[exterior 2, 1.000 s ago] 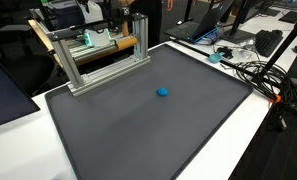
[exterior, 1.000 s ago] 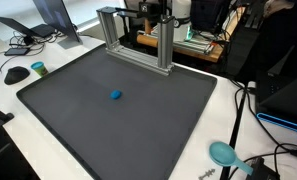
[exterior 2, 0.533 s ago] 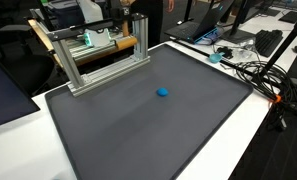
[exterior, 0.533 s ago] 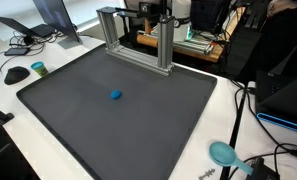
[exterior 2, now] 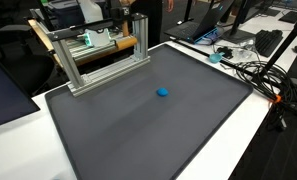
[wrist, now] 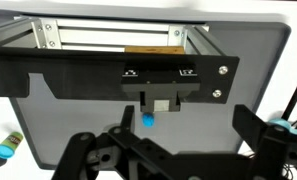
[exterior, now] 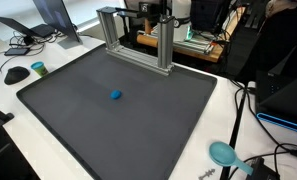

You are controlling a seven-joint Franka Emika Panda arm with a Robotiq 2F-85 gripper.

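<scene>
A small blue ball (exterior: 115, 96) lies on a dark grey mat (exterior: 118, 130) and shows in both exterior views (exterior 2: 162, 92). In the wrist view the ball (wrist: 147, 121) sits on the mat below a black bracket, near the centre. My gripper (wrist: 186, 112) shows only in the wrist view. Its two dark fingers are spread wide apart, with nothing between them. It hangs well above the mat, apart from the ball. The arm is out of both exterior views.
An aluminium frame (exterior: 138, 40) stands at the mat's far edge (exterior 2: 98, 55). A mouse (exterior: 16, 73) and a teal lid (exterior: 38, 68) lie beside the mat. A teal round object (exterior: 222, 152) and cables (exterior 2: 253, 70) lie off another edge.
</scene>
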